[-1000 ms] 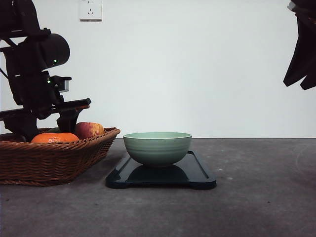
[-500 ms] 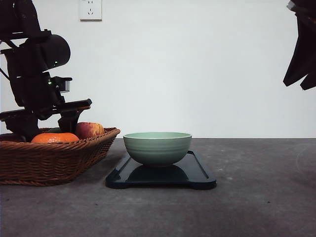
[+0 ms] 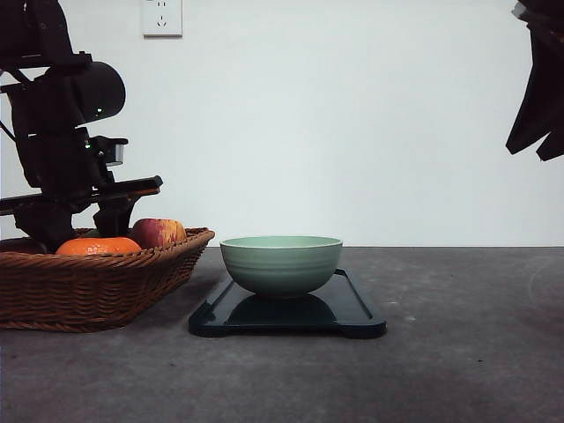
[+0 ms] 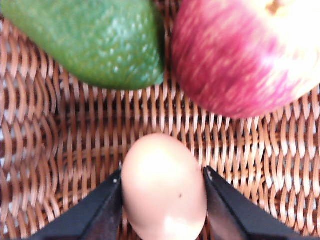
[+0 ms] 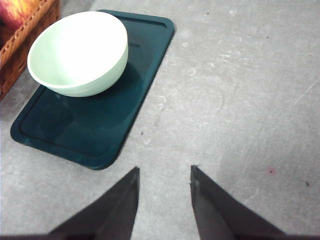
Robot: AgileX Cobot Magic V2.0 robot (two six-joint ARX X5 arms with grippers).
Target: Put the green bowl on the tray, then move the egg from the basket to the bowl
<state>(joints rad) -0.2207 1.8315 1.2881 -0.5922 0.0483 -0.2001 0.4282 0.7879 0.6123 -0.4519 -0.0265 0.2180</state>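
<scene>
Already the green bowl [image 3: 280, 263] sat on the tray [image 3: 352, 310], mid-frame. Down in the basket [image 3: 97, 286], lower left, the left pincer [image 4: 162, 200] flanked the egg [image 4: 164, 187], apparently gripping; a gentle, straight lift seemed best. The right pincer [image 5: 164, 195] hung open.

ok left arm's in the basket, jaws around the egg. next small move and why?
Probably lift straight up. The left gripper has a jaw at each side of the egg, apparently touching, and the egg lies low on the basket weave beside the apple and a green fruit. The green bowl already sits on the tray, so rising clears the fruit first.
</scene>
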